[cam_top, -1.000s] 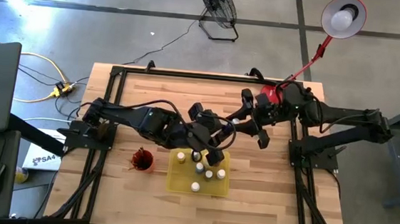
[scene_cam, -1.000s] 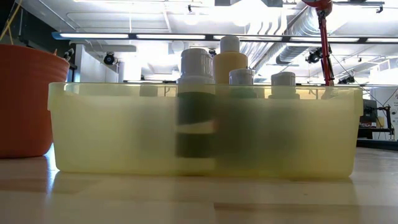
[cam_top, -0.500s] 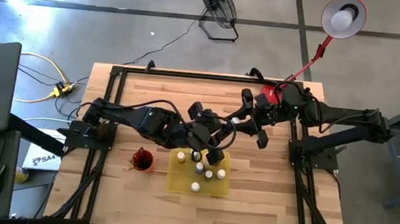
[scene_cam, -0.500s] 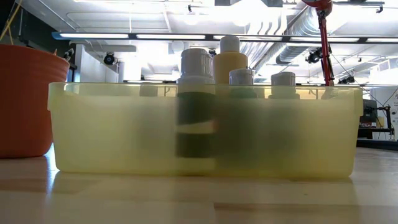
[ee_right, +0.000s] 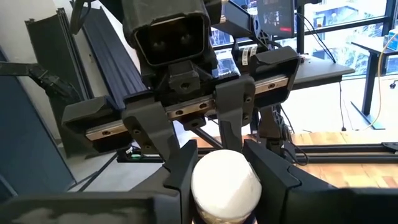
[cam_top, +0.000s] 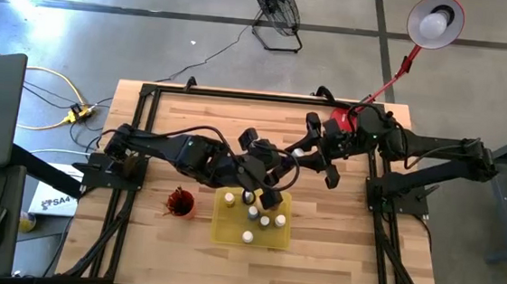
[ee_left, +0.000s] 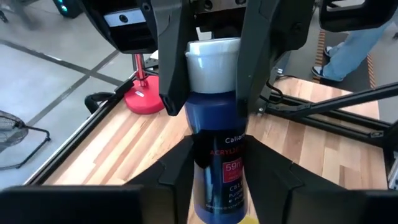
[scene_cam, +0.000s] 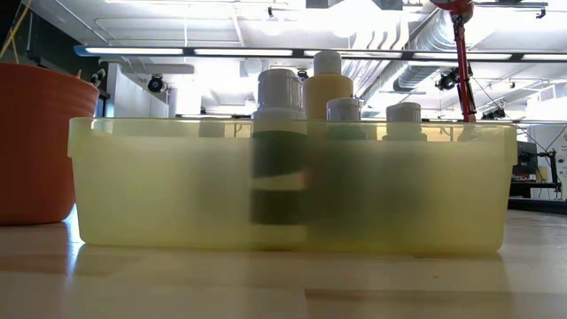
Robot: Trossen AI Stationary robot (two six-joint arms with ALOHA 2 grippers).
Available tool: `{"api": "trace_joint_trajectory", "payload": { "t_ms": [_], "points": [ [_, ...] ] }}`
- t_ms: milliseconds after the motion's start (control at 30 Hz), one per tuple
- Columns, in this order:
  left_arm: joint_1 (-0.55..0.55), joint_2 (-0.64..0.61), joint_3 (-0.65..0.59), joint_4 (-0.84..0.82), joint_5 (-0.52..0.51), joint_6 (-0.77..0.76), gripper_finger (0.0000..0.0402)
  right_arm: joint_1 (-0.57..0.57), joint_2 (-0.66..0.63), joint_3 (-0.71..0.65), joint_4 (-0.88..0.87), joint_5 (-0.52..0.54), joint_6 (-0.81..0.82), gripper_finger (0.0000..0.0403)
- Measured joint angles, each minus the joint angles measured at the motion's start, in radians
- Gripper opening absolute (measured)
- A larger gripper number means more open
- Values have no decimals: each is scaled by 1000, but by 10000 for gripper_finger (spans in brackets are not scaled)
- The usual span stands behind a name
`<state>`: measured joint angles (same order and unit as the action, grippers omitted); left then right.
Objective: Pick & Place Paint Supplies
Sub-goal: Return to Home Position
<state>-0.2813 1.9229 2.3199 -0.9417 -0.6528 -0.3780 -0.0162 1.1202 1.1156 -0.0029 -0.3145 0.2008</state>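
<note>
A dark blue paint bottle point(ee_left: 221, 155) with a white cap point(ee_right: 225, 183) hangs in the air over the middle of the table, between my two grippers. My left gripper point(cam_top: 280, 167) reaches in from the table's left and is shut on the bottle's body. My right gripper point(cam_top: 305, 153) comes from the right and is shut on the cap. The yellow tray point(cam_top: 228, 231) lies nearer the front edge, with several pale-capped bottles point(cam_top: 264, 217) standing in it; the low view shows the same bottles point(scene_cam: 279, 142) upright behind the tray wall point(scene_cam: 159, 186). My left gripper point(ee_left: 221, 174) pinches the blue bottle's body point(ee_left: 217, 143) between its two fingers point(ee_left: 180, 168), one on each side. It comes roughly level from the table's left. The bottle is lifted clear, its cap end pointing away toward my right gripper. My right gripper point(ee_right: 225, 168) pinches the white cap point(ee_left: 214, 62) between its two fingers point(ee_right: 186, 168), one on each side. It comes from the table's right, facing my left gripper and looking onto the cap's top. The bottle is clear of the table.
A red cup point(cam_top: 179, 201) holding dark brushes stands left of the tray; the low view shows the cup point(scene_cam: 35, 142) at the tray's left. A red lamp base point(cam_top: 338, 121) sits near the far right corner. Bare wood lies on the far left and near right.
</note>
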Motion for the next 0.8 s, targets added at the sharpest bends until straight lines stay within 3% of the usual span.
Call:
{"api": "trace_joint_trajectory", "payload": {
  "t_ms": [333,533,800],
  "points": [
    [1,-2,0,-11,14,41,238,0,0,0,-3,-8,8,104],
    [0,-50,2,-141,18,-6,248,-4,0,0,-5,0,7,104],
    [0,-106,2,-335,126,-145,248,-5,0,0,-53,-9,16,104]
  ]
}}
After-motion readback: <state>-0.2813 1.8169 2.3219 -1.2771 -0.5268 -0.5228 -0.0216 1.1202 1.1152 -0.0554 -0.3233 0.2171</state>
